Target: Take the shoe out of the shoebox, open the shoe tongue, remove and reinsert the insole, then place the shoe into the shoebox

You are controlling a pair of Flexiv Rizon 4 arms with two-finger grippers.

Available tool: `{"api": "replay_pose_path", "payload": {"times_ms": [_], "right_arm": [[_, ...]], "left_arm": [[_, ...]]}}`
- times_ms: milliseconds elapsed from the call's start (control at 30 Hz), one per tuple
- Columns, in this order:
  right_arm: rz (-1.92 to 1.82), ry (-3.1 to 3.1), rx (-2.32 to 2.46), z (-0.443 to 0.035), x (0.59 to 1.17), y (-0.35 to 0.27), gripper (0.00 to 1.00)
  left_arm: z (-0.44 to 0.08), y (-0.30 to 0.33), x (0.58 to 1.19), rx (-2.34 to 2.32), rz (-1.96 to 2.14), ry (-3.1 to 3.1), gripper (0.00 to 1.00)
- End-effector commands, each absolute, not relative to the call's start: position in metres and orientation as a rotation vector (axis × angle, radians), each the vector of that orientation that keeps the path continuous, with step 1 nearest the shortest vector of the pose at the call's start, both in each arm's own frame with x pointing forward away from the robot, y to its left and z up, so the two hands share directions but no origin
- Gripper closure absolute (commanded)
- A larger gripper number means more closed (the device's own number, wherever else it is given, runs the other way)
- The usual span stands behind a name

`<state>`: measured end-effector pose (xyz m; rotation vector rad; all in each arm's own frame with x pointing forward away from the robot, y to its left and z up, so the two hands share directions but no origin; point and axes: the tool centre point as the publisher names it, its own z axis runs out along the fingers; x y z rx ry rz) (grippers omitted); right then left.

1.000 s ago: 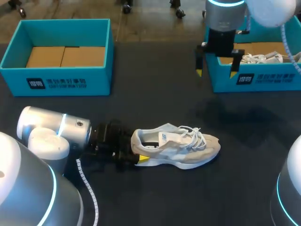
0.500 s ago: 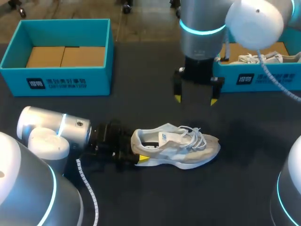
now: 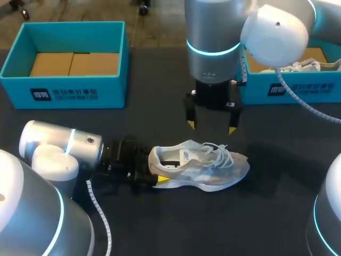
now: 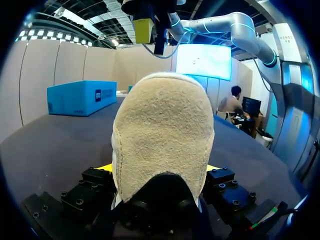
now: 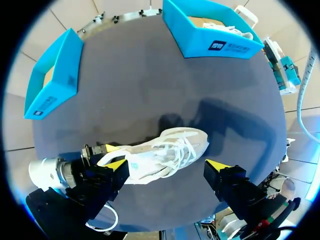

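At the lower left of the head view, the left gripper is clenched on the heel of the cream suede-and-mesh sneaker, one yellow tip showing by the sole; the left wrist view confirms it, with the rounded heel pinched between both fingers. The sneaker stands on its sole at the middle of the dark worktop, out of any box, its long axis running across the frame, heel to the left and toe to the right. Just above it in the frame, the right gripper hangs released, fingers spread and pointing down, apart from the shoe and lined up roughly along its length. In its own wrist view the collar and white laces lie under and between those fingers. So the tongue lies straight below the right gripper, the nearer free arm for opening it. Farther back, an open teal cardboard shoebox sits upper left, well apart, and a second teal box upper right.
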<state>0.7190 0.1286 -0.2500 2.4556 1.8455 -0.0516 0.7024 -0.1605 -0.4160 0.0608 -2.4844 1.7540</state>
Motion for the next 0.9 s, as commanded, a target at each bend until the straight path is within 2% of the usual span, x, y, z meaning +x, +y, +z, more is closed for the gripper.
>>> {"api": "replay_pose_path", "payload": {"times_ms": [33,533,900], "right_arm": [[-0.051,1.845,2.456,-0.251,0.719,0.129,0.0],[-0.024,1.91,2.266,-0.264,0.696,0.178,0.0],[-0.098,1.931,2.221,-0.298,0.686,0.193,0.0]], "left_arm": [[-0.416,-0.161,0.704,0.06,1.749,-2.487,1.0],[-0.416,-0.161,0.704,0.06,1.749,-2.487,1.0],[-0.416,-0.161,0.704,0.06,1.749,-2.487,1.0]]}}
